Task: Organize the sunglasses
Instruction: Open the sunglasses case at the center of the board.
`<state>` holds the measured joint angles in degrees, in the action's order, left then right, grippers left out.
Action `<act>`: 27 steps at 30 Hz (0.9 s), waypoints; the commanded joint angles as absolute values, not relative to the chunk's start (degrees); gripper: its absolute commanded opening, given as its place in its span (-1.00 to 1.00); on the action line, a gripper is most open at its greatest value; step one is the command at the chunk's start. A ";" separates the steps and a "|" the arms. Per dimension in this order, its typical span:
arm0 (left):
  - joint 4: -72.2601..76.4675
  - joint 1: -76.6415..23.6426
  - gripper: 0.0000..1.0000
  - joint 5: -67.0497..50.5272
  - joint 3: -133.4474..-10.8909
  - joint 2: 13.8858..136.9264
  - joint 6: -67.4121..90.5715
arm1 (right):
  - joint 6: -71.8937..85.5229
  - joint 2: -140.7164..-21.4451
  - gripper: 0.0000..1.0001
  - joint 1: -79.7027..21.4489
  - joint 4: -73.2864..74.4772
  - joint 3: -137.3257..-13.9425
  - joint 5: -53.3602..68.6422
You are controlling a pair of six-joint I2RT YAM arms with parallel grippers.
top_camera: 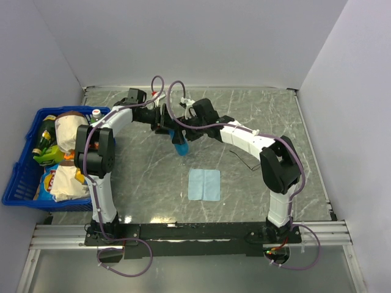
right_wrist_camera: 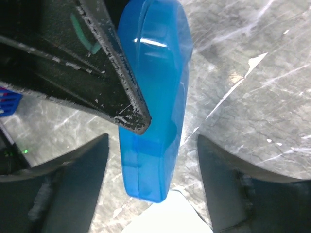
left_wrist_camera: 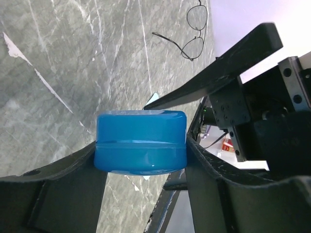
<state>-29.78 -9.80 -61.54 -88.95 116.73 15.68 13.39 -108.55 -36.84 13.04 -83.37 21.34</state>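
Black sunglasses (left_wrist_camera: 195, 30) lie apart from left fingers (left_wrist_camera: 63, 187).

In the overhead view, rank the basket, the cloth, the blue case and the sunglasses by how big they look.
1. Blue basket.
2. Light-blue cloth.
3 and 4, unsure: the blue case shows only its tip, and the sunglasses are just a thin wire outline.

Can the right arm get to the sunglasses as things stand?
Probably yes: the right gripper is open around the blue case without gripping it, and the sunglasses lie uncovered on the table beside that arm.
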 commanded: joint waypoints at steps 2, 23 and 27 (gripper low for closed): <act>-32.60 -8.35 0.28 -60.91 -91.49 117.42 12.57 | 9.67 -103.54 0.80 -35.34 11.78 -84.55 28.27; -42.97 -7.12 0.31 -66.45 -92.63 116.28 -1.23 | 12.32 -108.36 0.86 -26.53 2.54 -81.55 65.66; -42.55 -7.38 0.22 -66.27 -92.90 117.51 -1.15 | 10.37 -111.09 0.86 -27.86 5.54 -83.58 64.34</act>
<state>-43.27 -6.87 -63.51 -92.73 118.02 0.12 12.32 -108.44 -26.59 5.48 -80.77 62.78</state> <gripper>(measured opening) 0.641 0.935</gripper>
